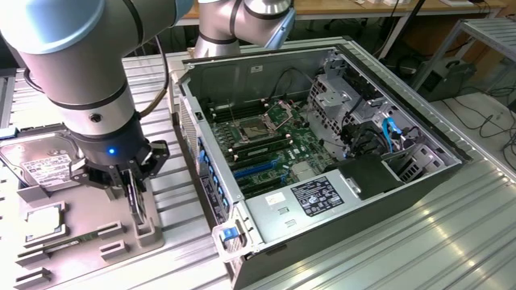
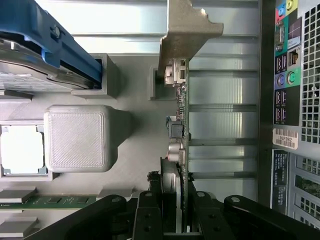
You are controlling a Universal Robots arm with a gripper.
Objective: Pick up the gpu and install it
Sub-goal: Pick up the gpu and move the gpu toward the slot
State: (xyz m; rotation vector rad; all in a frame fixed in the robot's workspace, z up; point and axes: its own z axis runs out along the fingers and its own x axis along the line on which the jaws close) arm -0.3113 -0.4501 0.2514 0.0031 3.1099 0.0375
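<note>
**Grasp made, gpu not yet out of its holder**

The tool [image 1: 133,194] stands over the grey fixture tray [image 1: 81,208] on the desk [image 1: 451,232]. Its fingers [image 2: 152,215] are pressed against both faces of the gpu [image 2: 181,125], which stands on edge between them with its pale bracket [image 2: 186,30] at the far end. The card appears to sit low in its holder, not lifted clear. The open computer case [image 1: 322,151], beside the tool, has no card fitted, so lifting, carrying and installing all remain.
</note>
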